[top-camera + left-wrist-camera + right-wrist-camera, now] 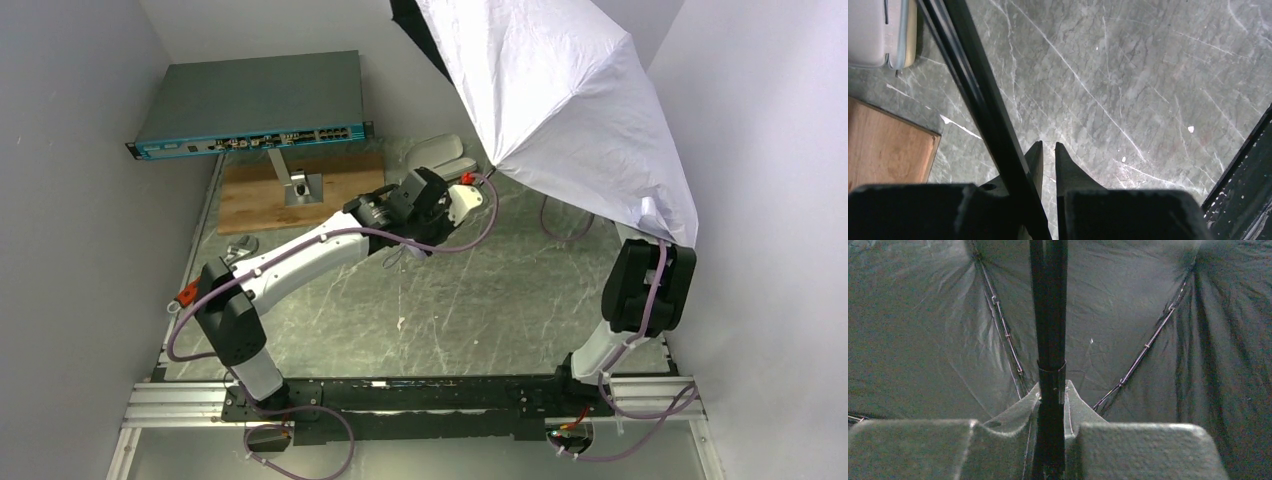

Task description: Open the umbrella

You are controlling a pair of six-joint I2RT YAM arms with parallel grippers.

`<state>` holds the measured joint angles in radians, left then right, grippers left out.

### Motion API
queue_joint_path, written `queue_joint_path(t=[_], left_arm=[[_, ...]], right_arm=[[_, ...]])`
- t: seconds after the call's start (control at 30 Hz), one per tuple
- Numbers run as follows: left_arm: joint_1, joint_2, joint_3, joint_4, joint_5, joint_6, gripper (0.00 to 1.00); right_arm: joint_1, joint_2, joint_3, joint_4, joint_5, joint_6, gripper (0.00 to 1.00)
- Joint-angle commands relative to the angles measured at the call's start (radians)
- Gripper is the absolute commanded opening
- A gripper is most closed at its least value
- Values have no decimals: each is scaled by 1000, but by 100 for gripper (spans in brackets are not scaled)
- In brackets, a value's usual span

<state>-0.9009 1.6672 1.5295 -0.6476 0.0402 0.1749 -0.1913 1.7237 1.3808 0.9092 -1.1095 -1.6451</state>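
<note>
- Your umbrella (530, 80) is open. Its white canopy (590, 140) stands tilted, well to the right of the board (250, 200), and runs out of the top of the overhead view.
- Your right gripper (1052, 390) is clamped on the black shaft (1048, 300), with a finger pressed to either side at a collar (1052, 372). The black inside of the canopy and its thin ribs (1148, 342) fill that wrist view.
- From above, the right arm (645, 285) rises under the canopy's low edge, far to the right of the board. The cloth hides its gripper there.
- Your left gripper (1049, 146) has its fingers (1073, 175) drawn nearly together, with only a thin slit between them and the umbrella's shaft held in it. It hangs over the bare table (480, 300), just right of the board.
- The shaft crosses the left wrist view on a slant. It passes in front of the left-hand finger and down between the two.
- A pale case (440, 152) lies just off the board's far right corner.
- A grey switch (250, 100) sits beyond the board's far edge.
- A metal stand (295, 182) stands on the board.
</note>
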Motion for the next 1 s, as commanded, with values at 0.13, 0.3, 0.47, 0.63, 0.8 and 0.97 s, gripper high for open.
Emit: queue_joint_path(t=[0.13,0.3,0.47,0.63,0.8,0.97], left_arm=[[-69,32,108,-764,246,277,0],[-35,175,525,-760,313,208,0],[-24,174,578,-632,394,143,0],[-11,109,482,-449,442,61,0],[41,120,495,-350,456,-8,0],[91,104,480,-242,513,-28,0]], right_arm=[[-199,-160,-185,10,907,20,1],[-123,-346,-416,-56,729,12,20],[-35,-484,-544,-215,601,5,42],[44,-578,-641,-298,557,-24,69],[99,-718,-679,-492,518,8,84],[114,-886,-688,-752,476,94,100]])
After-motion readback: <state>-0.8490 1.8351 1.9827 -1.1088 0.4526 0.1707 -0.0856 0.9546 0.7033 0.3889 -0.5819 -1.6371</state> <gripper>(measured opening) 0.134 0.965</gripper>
